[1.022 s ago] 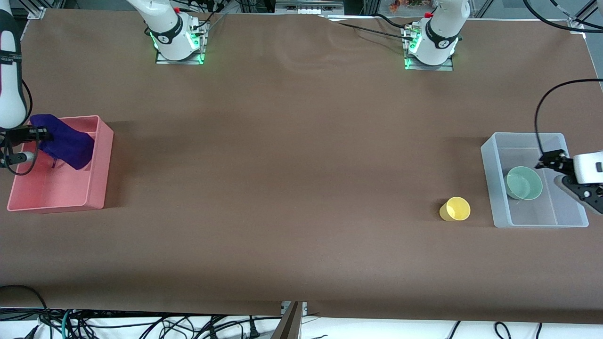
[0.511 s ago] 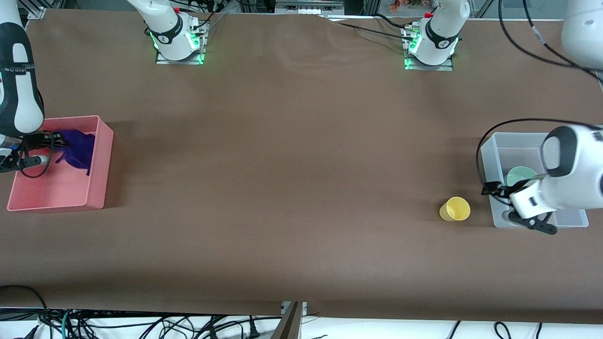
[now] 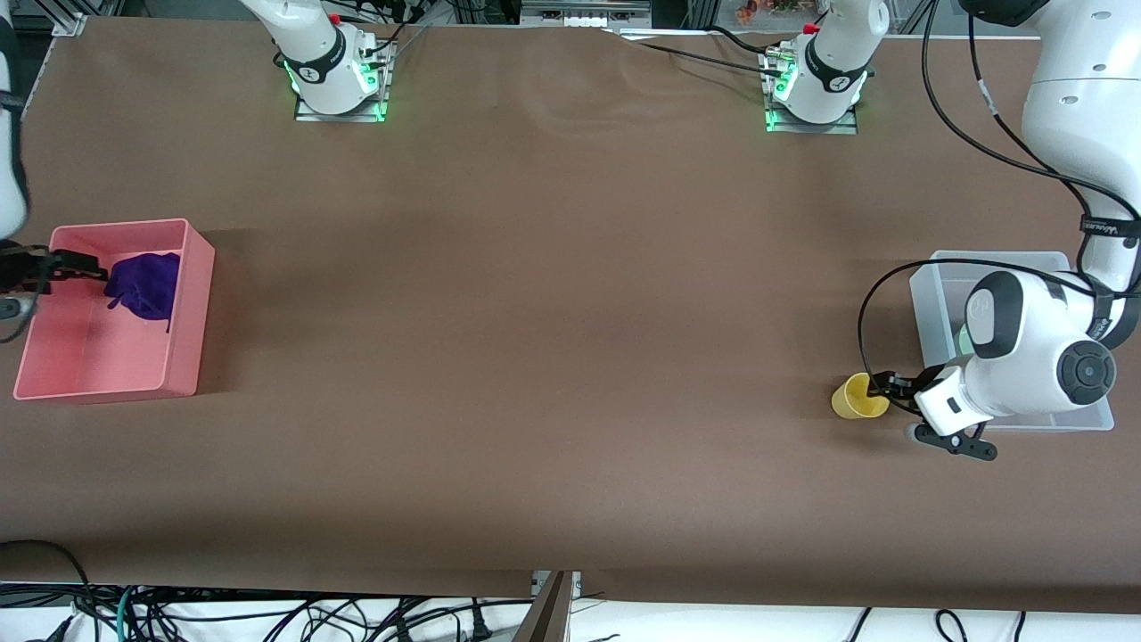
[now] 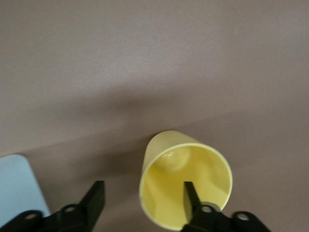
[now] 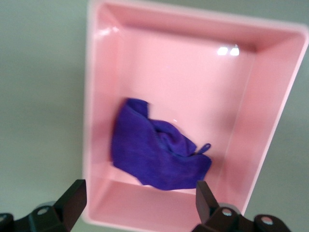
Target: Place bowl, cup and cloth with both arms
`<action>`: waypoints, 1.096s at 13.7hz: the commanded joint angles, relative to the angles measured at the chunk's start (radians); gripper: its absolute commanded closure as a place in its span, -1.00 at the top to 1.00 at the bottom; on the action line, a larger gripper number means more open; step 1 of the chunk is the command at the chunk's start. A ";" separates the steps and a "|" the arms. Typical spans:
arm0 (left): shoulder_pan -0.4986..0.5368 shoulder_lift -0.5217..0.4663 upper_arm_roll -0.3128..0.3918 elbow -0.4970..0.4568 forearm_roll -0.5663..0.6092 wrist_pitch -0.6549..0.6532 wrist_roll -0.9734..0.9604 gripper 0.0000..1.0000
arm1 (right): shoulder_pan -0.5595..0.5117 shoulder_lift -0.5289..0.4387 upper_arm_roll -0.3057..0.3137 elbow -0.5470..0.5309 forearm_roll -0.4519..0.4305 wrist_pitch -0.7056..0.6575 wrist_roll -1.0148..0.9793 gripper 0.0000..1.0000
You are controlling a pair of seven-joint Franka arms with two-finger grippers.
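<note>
The yellow cup stands on the table beside the clear bin. My left gripper is open at the cup's rim. In the left wrist view one finger is inside the cup and the other finger is outside it, so the left gripper straddles the cup's wall. The mint-green bowl sits in the clear bin, mostly hidden by the left arm. The purple cloth lies in the pink bin. My right gripper is open and empty over that bin's rim; it also shows in the right wrist view, above the cloth.
The pink bin is at the right arm's end of the table, the clear bin at the left arm's end. Brown table surface lies between them. Cables hang along the table edge nearest the camera.
The right gripper let go of the cloth, which dropped into the pink bin, and drew back. The left gripper moved from over the clear bin to the yellow cup.
</note>
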 commanded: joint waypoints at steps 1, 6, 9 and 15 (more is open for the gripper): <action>-0.005 0.024 0.001 0.012 -0.021 0.013 -0.014 -1.00 | 0.002 -0.042 0.107 0.110 -0.012 -0.152 0.158 1.00; 0.003 0.006 0.001 0.016 -0.020 -0.019 -0.002 -1.00 | 0.017 -0.132 0.312 0.151 -0.064 -0.219 0.193 1.00; 0.001 -0.102 0.001 0.048 -0.007 -0.230 0.001 -1.00 | 0.090 -0.156 0.337 0.154 -0.067 -0.272 0.371 1.00; 0.119 -0.281 0.030 0.010 0.138 -0.467 0.310 -1.00 | 0.083 -0.204 0.350 0.220 -0.065 -0.283 0.562 1.00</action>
